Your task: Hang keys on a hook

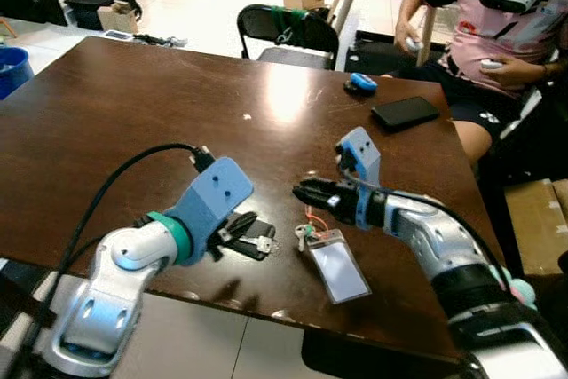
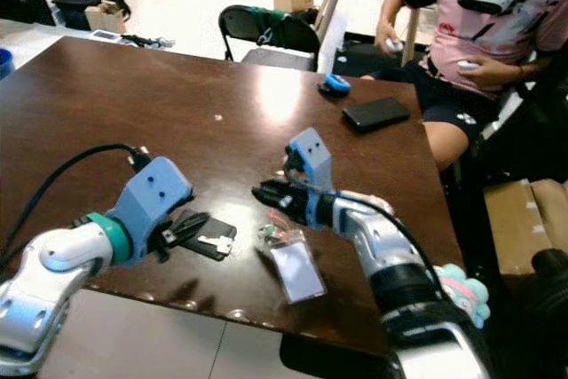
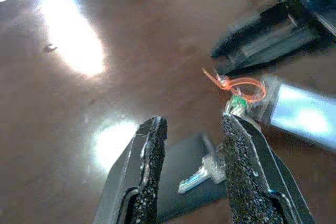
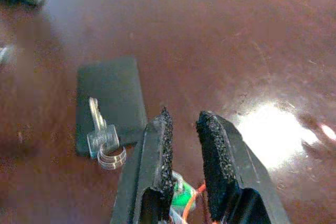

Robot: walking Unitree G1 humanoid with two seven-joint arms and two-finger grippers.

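Observation:
A silver key [image 1: 264,242] lies on a small black card [image 1: 253,239] near the front edge of the brown table [image 1: 133,122]. Just right of it is a clear badge holder [image 1: 337,268] with an orange tie [image 1: 312,219] and a green-tagged key [image 3: 237,103]. My left gripper [image 1: 235,226] is open and well above the black card [image 3: 184,182], with the silver key [image 3: 202,174] lying below its fingers [image 3: 149,156]. My right gripper [image 1: 302,191] hovers just above the orange tie [image 4: 197,198], its fingers [image 4: 163,145] a narrow gap apart with nothing between them.
A black phone [image 1: 404,113] and a small blue object [image 1: 360,83] lie at the table's far right. A black folding chair [image 1: 284,28] stands behind the table. A person [image 1: 497,33] sits at the right holding controllers. A blue bin [image 1: 11,68] stands at the far left.

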